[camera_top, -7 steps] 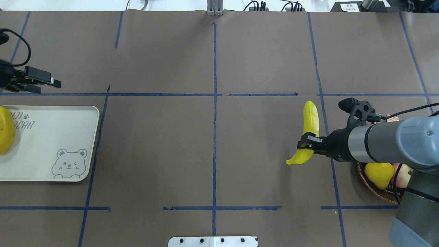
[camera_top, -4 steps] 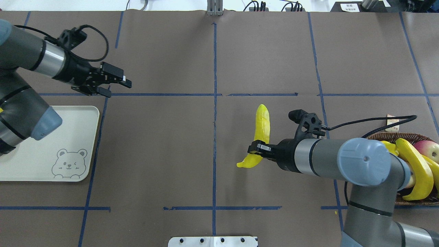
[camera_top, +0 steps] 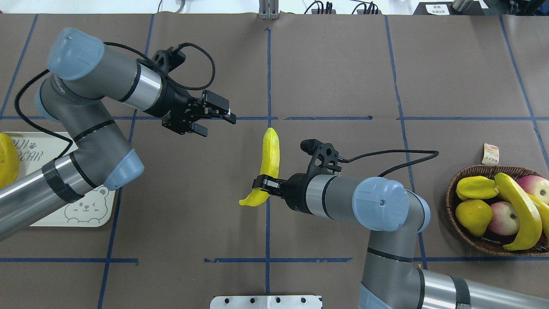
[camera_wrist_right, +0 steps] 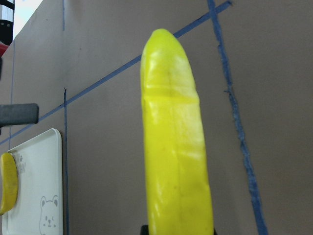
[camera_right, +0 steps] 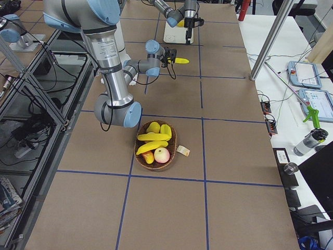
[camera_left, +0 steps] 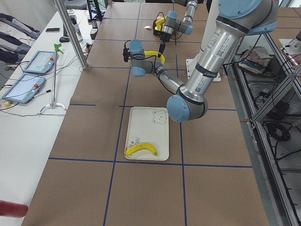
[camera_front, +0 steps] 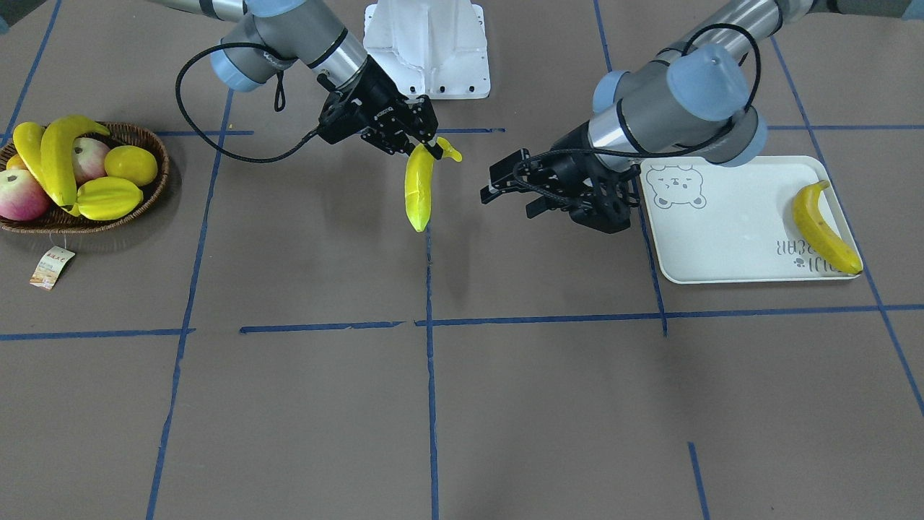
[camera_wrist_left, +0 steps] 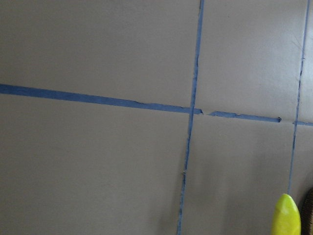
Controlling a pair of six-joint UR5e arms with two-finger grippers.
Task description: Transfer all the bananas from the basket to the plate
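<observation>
Yellow glossy curved banana (camera_top: 270,154) hangs well short of the cream bear-print rectangular plate (camera_front: 729,235), clamped near its stem by the right gripper (camera_top: 262,183), so the left gripper (camera_top: 219,125), jaws apart nearer the plate, should grip its free half squarely before any release.

Seen from overhead, the left arm (camera_top: 85,150) lies across the plate (camera_top: 55,219) and hides its middle and part of the bear print (camera_top: 30,148). The banana on the plate (camera_top: 7,159) is cut by the picture's left edge. The basket (camera_top: 467,240), at the table end far from the plate, loses its right side at the picture's edge. The left wrist camera catches only the tip of the held banana (camera_wrist_left: 286,218). In the right wrist view its lower end runs out of frame.
</observation>
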